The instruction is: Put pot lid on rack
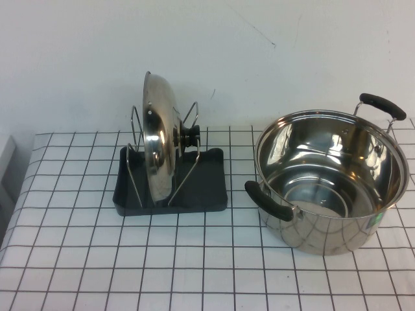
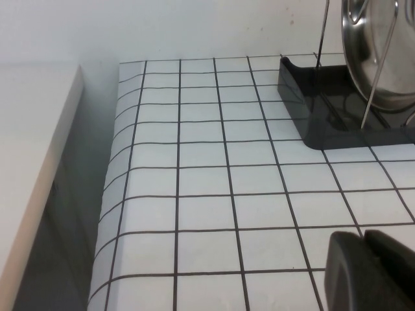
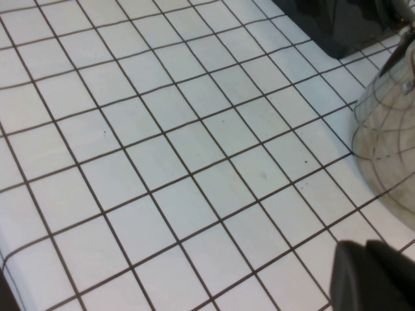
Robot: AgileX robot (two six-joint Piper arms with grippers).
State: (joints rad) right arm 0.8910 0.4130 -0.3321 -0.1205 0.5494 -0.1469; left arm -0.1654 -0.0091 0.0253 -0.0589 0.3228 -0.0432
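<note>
The shiny steel pot lid (image 1: 157, 139) stands on edge in the wire uprights of the black rack (image 1: 207, 194), its black knob (image 1: 192, 137) pointing right. The lid's edge (image 2: 379, 52) and the rack's tray (image 2: 305, 103) also show in the left wrist view. Neither arm shows in the high view. My left gripper (image 2: 364, 238) is shut and empty, over the table, well short of the rack. My right gripper (image 3: 366, 249) is shut and empty, over the table beside the pot.
A deep steel pot (image 1: 327, 178) with two black handles stands at the right; its wall (image 3: 389, 136) shows in the right wrist view. The table has a white gridded cloth (image 1: 194, 265). Its left edge (image 2: 107, 214) drops off beside a white counter (image 2: 32, 168).
</note>
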